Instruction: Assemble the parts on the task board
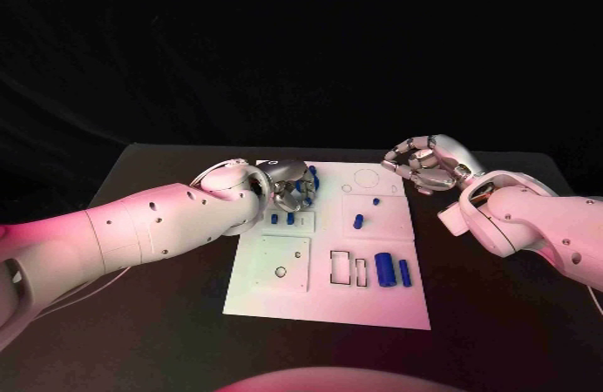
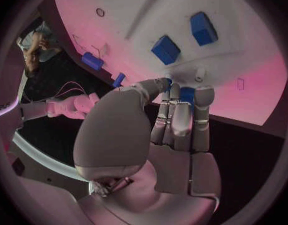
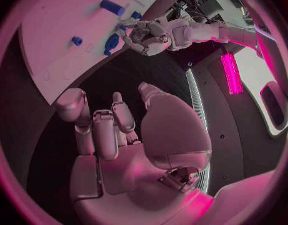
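The white task board [image 1: 283, 296] lies in the middle of the black table. My left hand [image 1: 287, 188] hovers over its far left part and pinches a blue part [image 1: 312, 181] between thumb and fingers; in the left wrist view that blue part [image 2: 186, 94] peeks out at the fingertips [image 2: 203, 96]. My right hand [image 1: 421, 164] hangs above the board's far right corner, fingers curled in with nothing in them, as the right wrist view [image 3: 112, 135] confirms. Two blue cylinders [image 1: 393, 271] lie near the board's right front.
Two small blue blocks [image 1: 281, 219] stand on the board just in front of my left hand, seen close in the left wrist view [image 2: 166, 49]. More blue pieces [image 1: 360, 220] lie mid-board. Rectangular outlines [image 1: 341, 267] mark the board's front half. Black table surrounds the board.
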Controlling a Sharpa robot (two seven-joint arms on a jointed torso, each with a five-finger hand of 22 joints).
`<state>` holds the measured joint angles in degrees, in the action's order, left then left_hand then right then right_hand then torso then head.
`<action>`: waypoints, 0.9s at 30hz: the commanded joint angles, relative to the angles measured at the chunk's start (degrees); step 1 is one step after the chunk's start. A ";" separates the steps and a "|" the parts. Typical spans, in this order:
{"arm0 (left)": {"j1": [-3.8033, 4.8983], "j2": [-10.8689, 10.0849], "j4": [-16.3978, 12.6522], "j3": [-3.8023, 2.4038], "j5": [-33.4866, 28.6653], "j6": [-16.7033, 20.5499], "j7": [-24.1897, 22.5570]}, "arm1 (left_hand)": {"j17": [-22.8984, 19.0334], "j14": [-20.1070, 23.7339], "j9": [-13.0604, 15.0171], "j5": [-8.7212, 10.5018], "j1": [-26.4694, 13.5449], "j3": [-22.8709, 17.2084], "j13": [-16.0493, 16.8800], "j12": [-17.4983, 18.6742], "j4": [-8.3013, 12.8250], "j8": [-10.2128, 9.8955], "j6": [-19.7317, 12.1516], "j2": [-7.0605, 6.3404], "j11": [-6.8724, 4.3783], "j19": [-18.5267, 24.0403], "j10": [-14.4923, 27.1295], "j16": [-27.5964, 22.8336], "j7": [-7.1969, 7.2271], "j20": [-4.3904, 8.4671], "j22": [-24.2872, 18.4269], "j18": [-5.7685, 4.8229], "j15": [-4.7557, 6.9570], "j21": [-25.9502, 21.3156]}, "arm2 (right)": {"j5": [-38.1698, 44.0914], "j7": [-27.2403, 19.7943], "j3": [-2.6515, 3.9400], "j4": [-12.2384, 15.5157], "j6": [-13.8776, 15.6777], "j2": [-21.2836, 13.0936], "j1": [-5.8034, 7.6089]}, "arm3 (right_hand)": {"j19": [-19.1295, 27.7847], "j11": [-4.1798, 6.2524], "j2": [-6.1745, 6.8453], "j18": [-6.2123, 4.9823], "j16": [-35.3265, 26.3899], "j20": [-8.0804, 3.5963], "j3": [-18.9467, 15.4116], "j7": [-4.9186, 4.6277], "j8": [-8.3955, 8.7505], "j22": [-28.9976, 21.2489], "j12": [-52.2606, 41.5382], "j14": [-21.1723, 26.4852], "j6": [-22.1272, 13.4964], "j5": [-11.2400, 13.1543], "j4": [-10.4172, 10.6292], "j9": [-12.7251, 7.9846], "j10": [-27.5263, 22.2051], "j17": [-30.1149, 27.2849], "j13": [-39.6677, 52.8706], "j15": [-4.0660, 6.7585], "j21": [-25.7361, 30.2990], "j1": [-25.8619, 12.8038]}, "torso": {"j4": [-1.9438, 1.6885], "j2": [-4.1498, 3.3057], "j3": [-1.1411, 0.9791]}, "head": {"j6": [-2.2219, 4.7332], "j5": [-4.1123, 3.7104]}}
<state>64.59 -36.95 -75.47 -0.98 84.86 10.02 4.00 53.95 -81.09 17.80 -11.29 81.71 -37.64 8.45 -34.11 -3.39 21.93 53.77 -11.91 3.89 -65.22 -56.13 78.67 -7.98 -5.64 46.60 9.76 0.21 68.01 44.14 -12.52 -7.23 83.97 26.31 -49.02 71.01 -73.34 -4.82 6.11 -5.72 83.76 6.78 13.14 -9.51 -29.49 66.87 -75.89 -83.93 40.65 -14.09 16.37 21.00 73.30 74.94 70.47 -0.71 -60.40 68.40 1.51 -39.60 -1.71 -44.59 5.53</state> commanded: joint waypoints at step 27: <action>-0.94 -7.88 -3.85 -1.79 -7.12 -1.07 -1.05 | -1.24 0.04 0.10 0.27 -1.57 0.21 -0.13 0.38 -0.47 -0.42 0.58 -0.41 0.22 0.06 -0.57 -0.18 -0.02 -0.01 0.11 -1.06 -0.11 0.36 | 0.43 -0.42 0.01 -0.24 -0.20 -0.17 -0.09 | 0.37 0.02 -0.59 -1.11 -0.34 -0.20 -0.38 0.01 -0.40 -0.03 0.27 -2.13 -0.14 -0.34 0.12 0.00 -0.19 1.45 -0.01 0.14 0.21 0.10 | -0.13 0.02 -0.01 | 0.12 0.53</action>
<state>63.75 -45.04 -79.34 -2.72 77.87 10.19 2.88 52.74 -81.08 17.83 -11.29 80.87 -37.39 8.38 -34.11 -3.64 21.60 53.93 -12.30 4.10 -65.22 -56.33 78.66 -8.13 -5.64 46.73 9.76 0.20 68.20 44.13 -12.57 -7.23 83.71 26.39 -49.24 70.95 -73.34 -4.82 6.11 -5.72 83.76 6.78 13.14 -9.51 -29.70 66.88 -75.89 -83.93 40.65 -14.09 16.37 21.00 73.30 74.92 70.48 -0.71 -60.40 68.40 1.32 -39.55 -1.75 -44.46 6.00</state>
